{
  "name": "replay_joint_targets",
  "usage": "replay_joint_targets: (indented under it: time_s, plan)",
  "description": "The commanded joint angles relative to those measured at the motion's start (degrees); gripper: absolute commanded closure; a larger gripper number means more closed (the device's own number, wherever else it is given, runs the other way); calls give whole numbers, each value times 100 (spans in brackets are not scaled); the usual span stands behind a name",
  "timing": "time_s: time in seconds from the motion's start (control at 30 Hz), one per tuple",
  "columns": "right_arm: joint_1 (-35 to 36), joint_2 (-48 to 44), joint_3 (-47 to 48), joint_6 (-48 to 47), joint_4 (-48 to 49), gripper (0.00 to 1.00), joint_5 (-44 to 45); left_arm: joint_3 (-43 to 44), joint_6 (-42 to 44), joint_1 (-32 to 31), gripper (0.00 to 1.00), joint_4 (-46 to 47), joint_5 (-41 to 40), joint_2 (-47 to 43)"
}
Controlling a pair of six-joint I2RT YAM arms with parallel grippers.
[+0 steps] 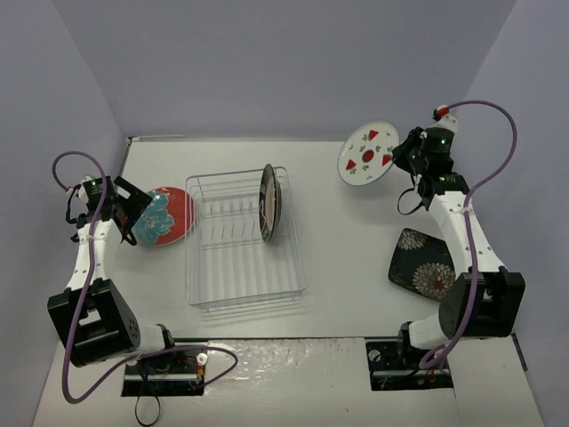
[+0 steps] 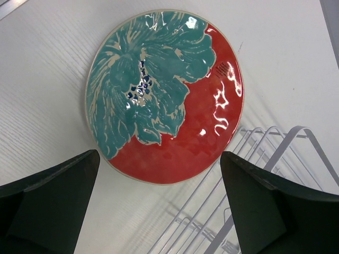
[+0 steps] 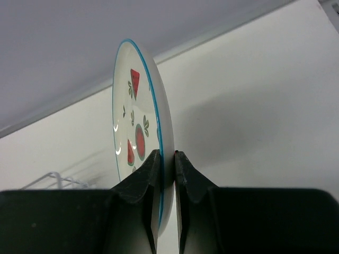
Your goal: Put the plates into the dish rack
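Red plate [image 2: 164,95], teal-flowered, far left: flat on the table [image 1: 356,231], just beside the dish rack [image 1: 244,301], not yet loaded. Above it, left gripper [image 2: 160,169], jaws spread wide, nothing held. Inside the rack, on edge among the prongs: striped-rim plate [image 1: 269,203], the only one loaded. Further right, watermelon plate [image 1: 367,153] held clear of the table, rim pinched tight in the right gripper [image 3: 168,159]. Far right, black flowered plate [image 1: 422,264] flat on the table, edge cut off by the right arm [image 1: 467,236]. Three left, judging by this. Unclear which prong row holds the striped-rim plate; watermelon plate's lower rim hidden behind the fingers [image 3: 137,196].
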Motion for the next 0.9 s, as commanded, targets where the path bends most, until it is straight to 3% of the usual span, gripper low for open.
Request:
replay_joint_targets:
  time_s: [0.0, 0.27, 0.87]
  plan:
    - [124, -169, 1316, 247, 914, 100, -280, 100, 94, 24, 3, 307, 182, -203]
    - [769, 808, 2522, 818, 1123, 100, -818, 68, 118, 24, 3, 369, 318, -196]
    - [2933, 2911, 5531, 532, 447, 100, -641, 41, 187, 24, 3, 364, 414, -228]
